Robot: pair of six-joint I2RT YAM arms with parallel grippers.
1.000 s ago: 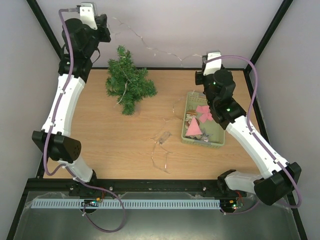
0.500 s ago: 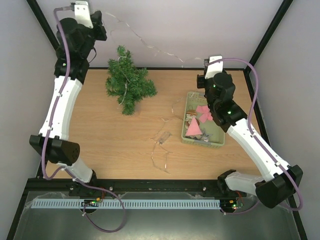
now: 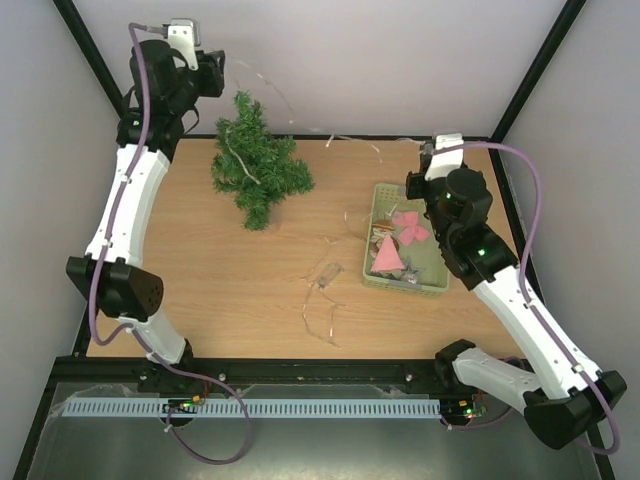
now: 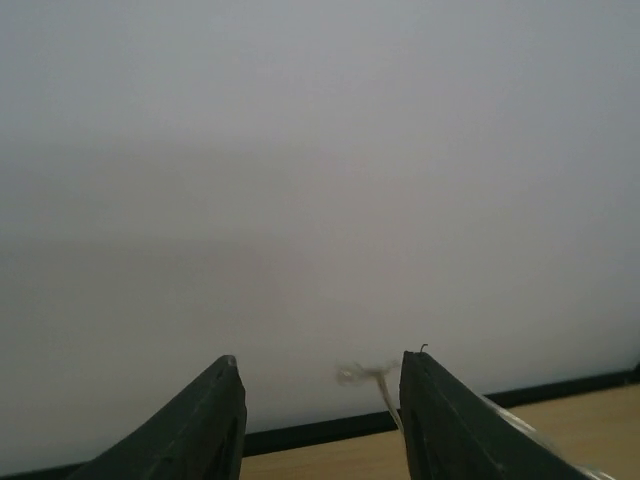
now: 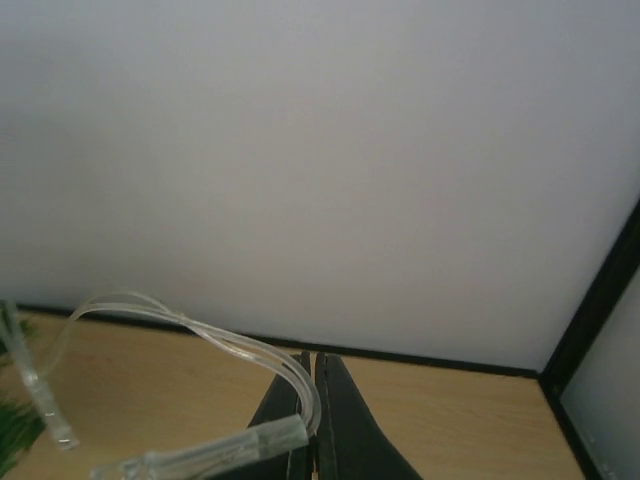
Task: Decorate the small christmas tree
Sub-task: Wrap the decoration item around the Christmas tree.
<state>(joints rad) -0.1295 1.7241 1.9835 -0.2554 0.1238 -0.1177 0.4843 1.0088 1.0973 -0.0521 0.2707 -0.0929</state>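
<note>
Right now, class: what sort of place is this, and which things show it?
Probably a robot lab workcell, not a home: left arm and right arm bolted to a wooden table, plain walls framed by black posts, and the small christmas tree as a prop.

Top view: high behind the arm bases [image 3: 168, 382] at 6 o'clock, looking steeply down on the table [image 3: 200, 300]. Both wrist views look low past their fingers [image 4: 215, 420] toward the back wall [image 4: 320, 150] at 12 o'clock, the right probably nearer the 1 o'clock corner. All three share the far table edge and the light string [image 5: 215, 338].
</note>
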